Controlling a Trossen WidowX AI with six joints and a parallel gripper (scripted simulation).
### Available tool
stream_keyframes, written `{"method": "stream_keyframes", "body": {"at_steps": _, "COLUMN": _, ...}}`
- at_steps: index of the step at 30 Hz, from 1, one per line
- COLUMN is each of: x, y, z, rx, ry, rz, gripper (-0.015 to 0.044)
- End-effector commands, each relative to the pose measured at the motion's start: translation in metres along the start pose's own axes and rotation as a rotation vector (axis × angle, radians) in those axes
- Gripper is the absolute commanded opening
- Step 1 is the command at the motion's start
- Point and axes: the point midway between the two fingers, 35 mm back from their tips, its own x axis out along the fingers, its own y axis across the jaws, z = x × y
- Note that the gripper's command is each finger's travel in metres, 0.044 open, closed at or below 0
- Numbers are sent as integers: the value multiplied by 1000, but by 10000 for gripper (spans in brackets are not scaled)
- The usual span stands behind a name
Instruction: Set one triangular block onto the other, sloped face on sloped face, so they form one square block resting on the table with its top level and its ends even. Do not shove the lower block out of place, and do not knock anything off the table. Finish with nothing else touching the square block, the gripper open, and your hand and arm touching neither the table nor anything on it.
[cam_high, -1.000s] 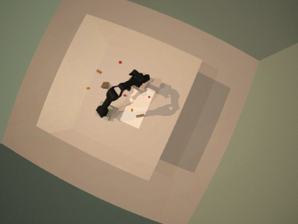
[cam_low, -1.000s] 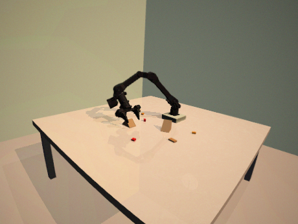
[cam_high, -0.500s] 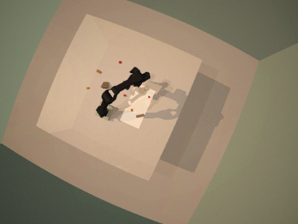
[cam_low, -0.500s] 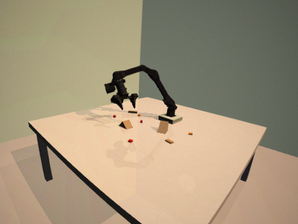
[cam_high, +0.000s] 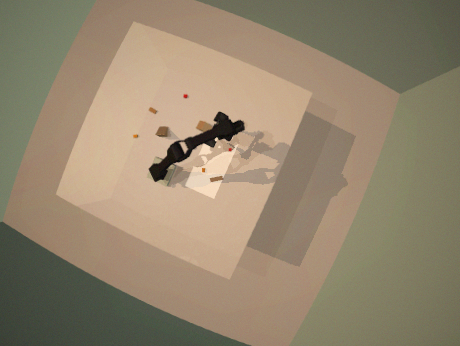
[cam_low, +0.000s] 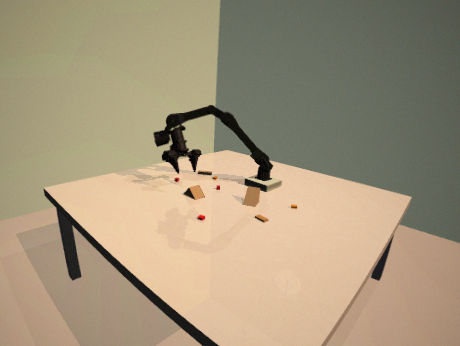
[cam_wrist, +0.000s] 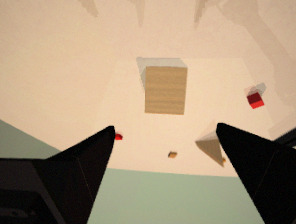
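Observation:
One tan triangular block (cam_high: 203, 125) (cam_low: 195, 192) (cam_wrist: 166, 89) lies on the table (cam_low: 300, 260), sloped face up. The other triangular block (cam_high: 162, 131) (cam_low: 251, 196) (cam_wrist: 212, 146) stands apart from it, near the arm's base (cam_low: 263, 183). The two blocks do not touch. My gripper (cam_high: 229, 126) (cam_low: 184, 165) (cam_wrist: 165, 128) is open and empty. It hangs above the table, a little beyond the first block and clear of it.
Small red cubes (cam_low: 201, 217) (cam_low: 218, 187) (cam_low: 177, 179) (cam_wrist: 255, 100), small orange bits (cam_low: 294, 205) (cam_wrist: 172, 154) and flat brown pieces (cam_low: 261, 218) (cam_low: 204, 172) lie scattered around the blocks. The table's edge runs well beyond the blocks in the wrist view.

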Motion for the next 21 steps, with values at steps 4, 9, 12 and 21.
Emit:
{"method": "stream_keyframes", "body": {"at_steps": 4, "x": 41, "y": 1, "z": 3, "rx": 16, "ry": 13, "rz": -33, "gripper": 440}}
{"method": "stream_keyframes", "body": {"at_steps": 9, "x": 80, "y": -2, "z": 1, "rx": 39, "ry": 29, "rz": -63, "gripper": 440}}
{"method": "stream_keyframes", "body": {"at_steps": 12, "x": 98, "y": -6, "z": -1, "rx": 50, "ry": 36, "rz": -77, "gripper": 440}}
{"method": "stream_keyframes", "body": {"at_steps": 21, "x": 99, "y": -5, "z": 0, "rx": 51, "ry": 37, "rz": -78, "gripper": 440}}
